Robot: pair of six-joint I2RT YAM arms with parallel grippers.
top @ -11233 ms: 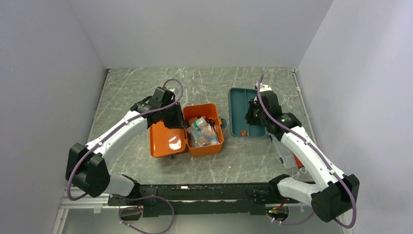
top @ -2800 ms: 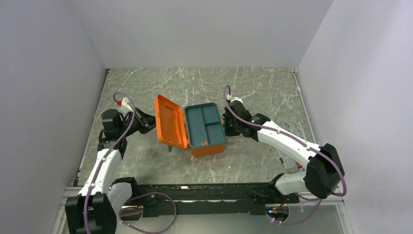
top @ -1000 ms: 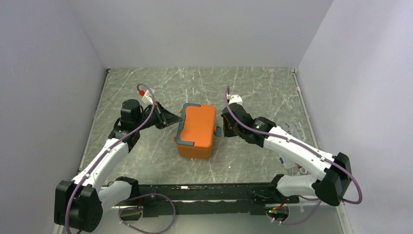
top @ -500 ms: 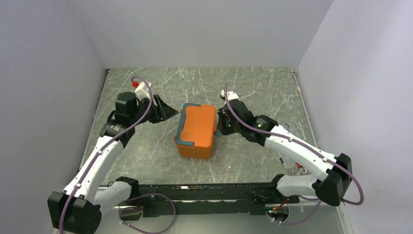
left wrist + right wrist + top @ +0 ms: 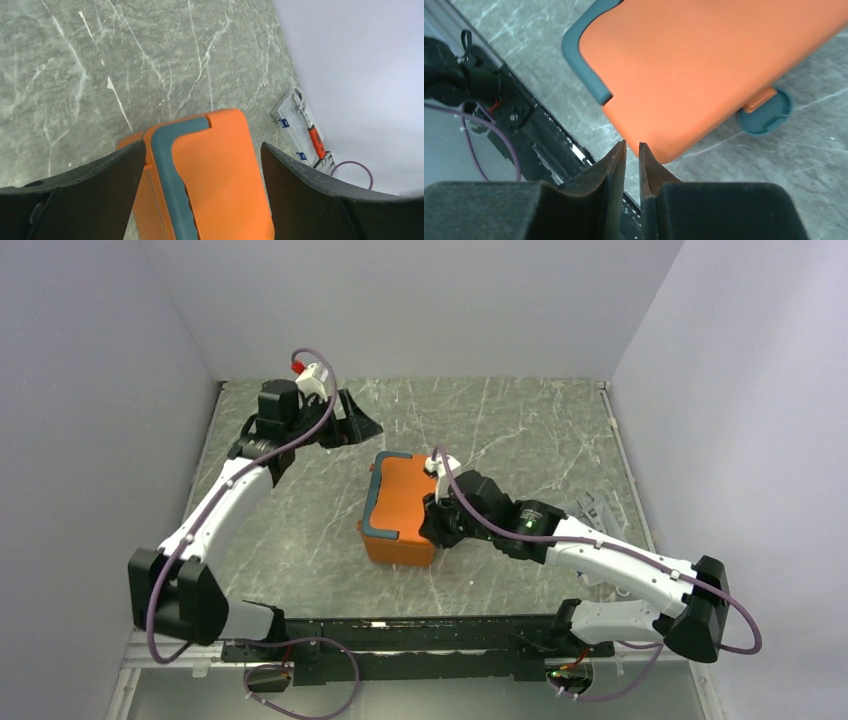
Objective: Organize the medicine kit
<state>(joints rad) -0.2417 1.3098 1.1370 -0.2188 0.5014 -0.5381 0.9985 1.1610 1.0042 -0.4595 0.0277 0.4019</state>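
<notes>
Medicine kit (image 5: pixel 402 508) lid closed on bench (image 5: pixel 520 430); nearly done, latch (image 5: pixel 764 111) maybe unfastened. Left jaws wide, empty; right jaws narrow, holding nothing.

A grey, white-veined tabletop (image 5: pixel 520 420) is lying between pale walls (image 5: pixel 420 300). At its right edge, close to the wall, a clear plastic case (image 5: pixel 291 117) with blue clips is resting flat. A red-handled tool (image 5: pixel 315 141) is lying along the case, though whether inside or on top is unclear.
</notes>
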